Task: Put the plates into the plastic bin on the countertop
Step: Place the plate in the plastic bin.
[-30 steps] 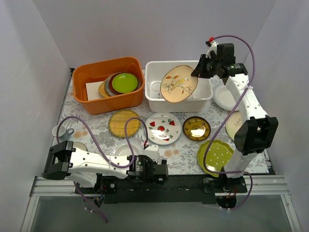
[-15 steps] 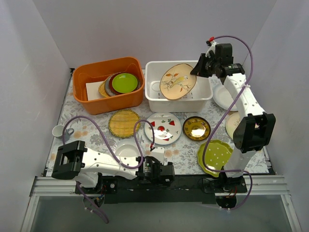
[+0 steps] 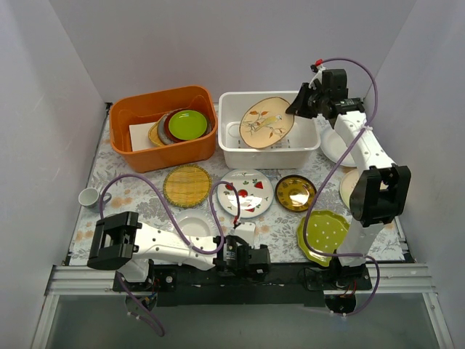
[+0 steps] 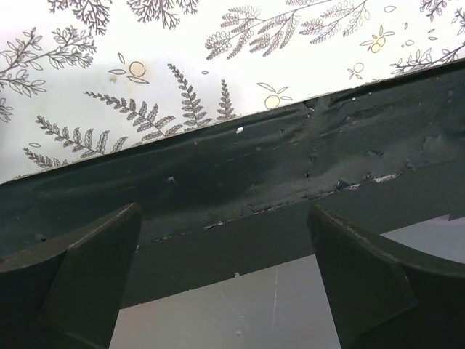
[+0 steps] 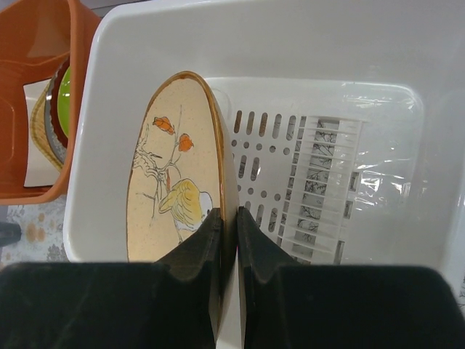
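Tan bird plate (image 5: 174,174) is pinched at its rim by the right gripper (image 5: 227,216), on edge over the plastic bin (image 5: 94,145). Chipping is risked if it is released early. Left gripper (image 4: 224,218) is spread wide, empty.

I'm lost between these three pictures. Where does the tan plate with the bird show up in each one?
Top external: upper middle, the bird plate tilted over the white bin, its right rim pinched by the right tool.
Left wrist: not in it.
Right wrist: left of centre, its rim pinched at the bottom.
Shared landmark: the white bin, with the orange tub to its left in both.
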Robot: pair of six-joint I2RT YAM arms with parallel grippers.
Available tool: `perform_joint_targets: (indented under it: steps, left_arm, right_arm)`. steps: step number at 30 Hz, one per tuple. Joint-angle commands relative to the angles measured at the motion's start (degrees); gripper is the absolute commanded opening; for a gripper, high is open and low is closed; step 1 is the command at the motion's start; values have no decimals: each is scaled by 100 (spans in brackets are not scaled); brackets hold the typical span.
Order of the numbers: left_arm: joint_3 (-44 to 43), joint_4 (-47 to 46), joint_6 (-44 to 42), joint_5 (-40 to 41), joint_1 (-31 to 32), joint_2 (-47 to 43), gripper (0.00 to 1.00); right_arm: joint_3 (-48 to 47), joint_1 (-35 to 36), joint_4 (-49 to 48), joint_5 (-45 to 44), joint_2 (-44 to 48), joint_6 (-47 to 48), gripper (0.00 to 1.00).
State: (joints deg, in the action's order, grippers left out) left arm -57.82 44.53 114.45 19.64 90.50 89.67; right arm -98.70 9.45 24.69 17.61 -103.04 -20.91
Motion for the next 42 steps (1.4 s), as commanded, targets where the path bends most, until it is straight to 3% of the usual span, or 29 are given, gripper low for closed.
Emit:
perform_joint_targets:
  steps: [1, 30, 42]
  left_arm:
    - [-177, -76, 815, -48, 12, -28, 98]
    - [-89, -217, 806, -171, 29, 60, 98]
    - [43, -111, 903, -83, 21, -142, 98]
  right_arm:
    - [-150, 30, -790, 15, -31, -291, 1]
    - [1071, 435, -1344, -477, -445, -265, 1]
    - [1010, 470, -1071, -328, -805, -142, 1]
